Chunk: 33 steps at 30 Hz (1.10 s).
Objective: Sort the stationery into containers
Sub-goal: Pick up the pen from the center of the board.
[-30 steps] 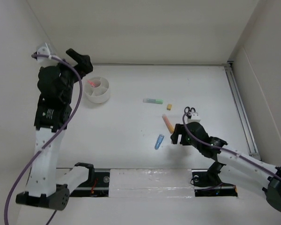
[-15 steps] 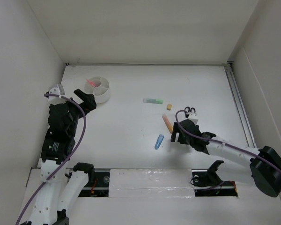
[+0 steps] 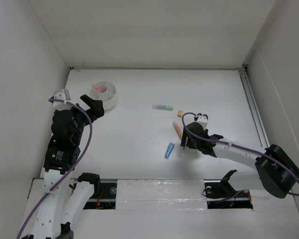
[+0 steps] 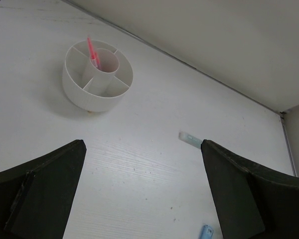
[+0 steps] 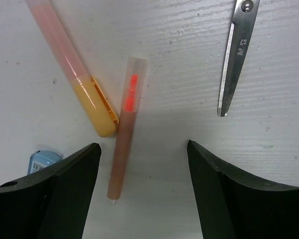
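The round white tub [image 3: 103, 93] with inner dividers stands at the far left and holds a pink pen [image 3: 96, 88]; both show in the left wrist view, the tub [image 4: 97, 74] and the pen [image 4: 92, 52]. My left gripper [image 3: 92, 107] is open and empty, just near of the tub [image 4: 142, 144]. My right gripper [image 3: 185, 142] is open, low over the table [image 5: 143, 145]. A thin red pen [image 5: 124, 129] lies between its fingers, close to the left one. An orange pen [image 5: 72, 69] lies beside it. A blue marker [image 3: 169, 150] lies to the left. Black-handled scissors [image 3: 202, 117] lie to the right, with a blade [image 5: 236, 55] in the wrist view.
A pale green bar [image 3: 163, 106] and a tiny tan block [image 3: 180, 113] lie mid-table beyond the pens. White walls enclose the table on the left, back and right. A metal rail [image 3: 254, 114] runs along the right edge.
My left arm has come down from a raised pose at the tub to a spot just near of it. My right gripper has come down a little, over the red pen.
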Tool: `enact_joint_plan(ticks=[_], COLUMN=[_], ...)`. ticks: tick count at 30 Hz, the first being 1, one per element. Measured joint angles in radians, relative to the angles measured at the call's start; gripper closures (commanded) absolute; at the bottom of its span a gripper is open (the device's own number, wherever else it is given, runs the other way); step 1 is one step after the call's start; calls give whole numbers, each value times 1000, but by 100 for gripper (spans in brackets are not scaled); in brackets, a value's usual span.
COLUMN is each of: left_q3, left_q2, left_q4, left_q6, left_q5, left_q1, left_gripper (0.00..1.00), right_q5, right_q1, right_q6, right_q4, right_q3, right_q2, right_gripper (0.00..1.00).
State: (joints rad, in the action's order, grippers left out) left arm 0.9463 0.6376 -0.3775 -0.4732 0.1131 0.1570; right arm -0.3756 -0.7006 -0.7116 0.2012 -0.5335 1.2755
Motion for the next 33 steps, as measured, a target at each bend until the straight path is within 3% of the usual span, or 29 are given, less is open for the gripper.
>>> enact_joint_plan(ticks=[8, 18, 22, 23, 26, 28, 33], left_q3=[0, -3, -3, -3, -3, -3, -3], left_q2=[0, -1, -1, -1, -1, -1, 0], left_q4=[0, 1, 1, 1, 1, 1, 1], left_q6=[0, 0, 0, 0, 0, 0, 0], left_q5=[-2, -4, -4, -4, -4, -4, -4], left_q1=[0, 0, 0, 0, 0, 0, 0], left_gripper=[1, 1, 1, 1, 1, 1, 1], right_q5=[-25, -121, -133, -134, -132, -130, -113], right_q1=[-3, -75, -85, -86, -87, -86, -87], right_q6=[-17, -74, -94, -99, -111, -118, -129], right_q4=[27, 125, 124, 123, 110, 104, 109], right_q3=[-26, -153, -160, -158, -146, -134, -112], right_q2=[30, 181, 192, 189, 178, 166, 132], right_gripper=[30, 48, 69, 81, 88, 100, 100])
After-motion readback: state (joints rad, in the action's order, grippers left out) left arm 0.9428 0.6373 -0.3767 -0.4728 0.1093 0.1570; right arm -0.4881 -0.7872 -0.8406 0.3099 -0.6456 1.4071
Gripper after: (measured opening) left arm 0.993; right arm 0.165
